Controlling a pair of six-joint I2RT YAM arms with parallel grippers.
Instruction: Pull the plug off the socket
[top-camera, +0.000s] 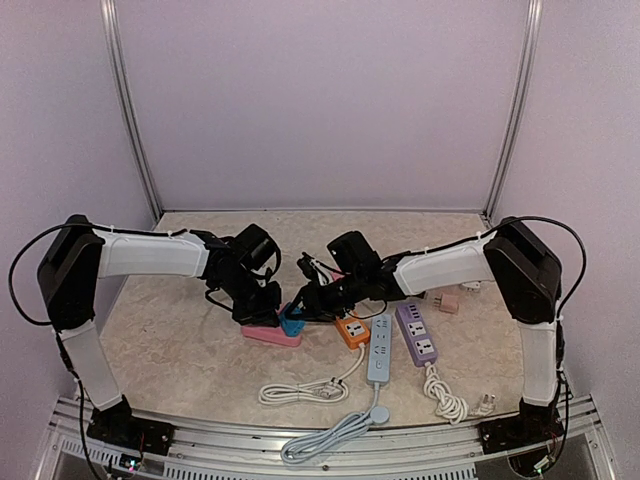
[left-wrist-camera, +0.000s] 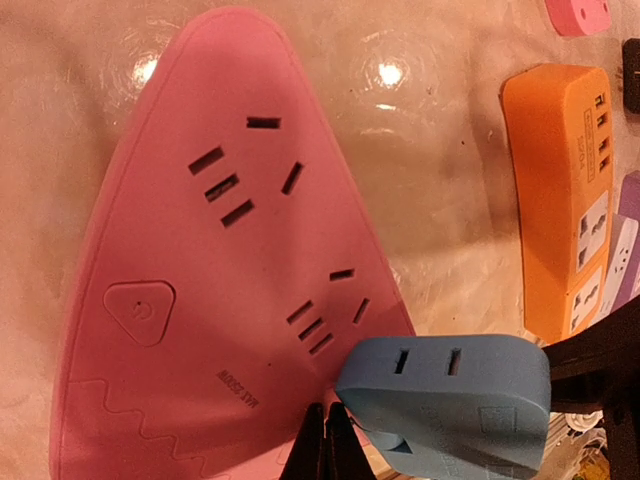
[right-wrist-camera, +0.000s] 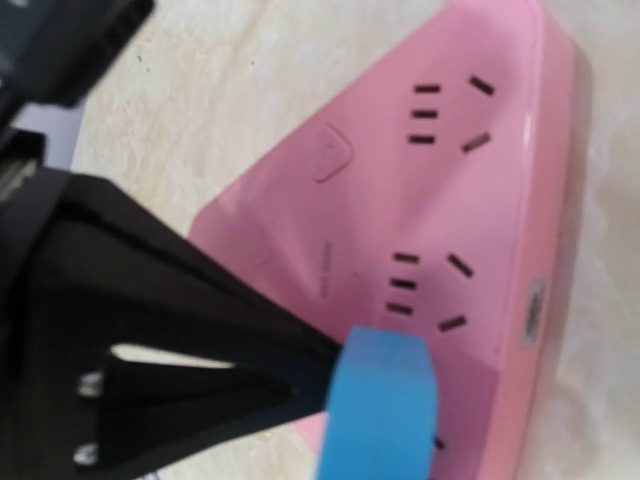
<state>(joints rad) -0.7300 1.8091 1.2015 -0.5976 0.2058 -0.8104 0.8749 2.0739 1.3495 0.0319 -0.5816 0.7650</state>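
Top external: pink socket (top-camera: 270, 335) on beige marbled tabletop (top-camera: 180, 345), lilac walls (top-camera: 320, 100) behind.

Blue plug (left-wrist-camera: 445, 400) at corner, pink triangular socket (left-wrist-camera: 200, 300) flat

Blurred, cropped plug (right-wrist-camera: 378, 410)
My right wrist view is soft; the plug runs off its bottom edge, prongs hidden.

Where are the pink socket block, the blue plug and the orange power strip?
pink socket block (left-wrist-camera: 260, 270): left wrist view, flat top face.
blue plug (left-wrist-camera: 450, 400): left wrist view, top face.
orange power strip (left-wrist-camera: 555, 180): left wrist view, top face.
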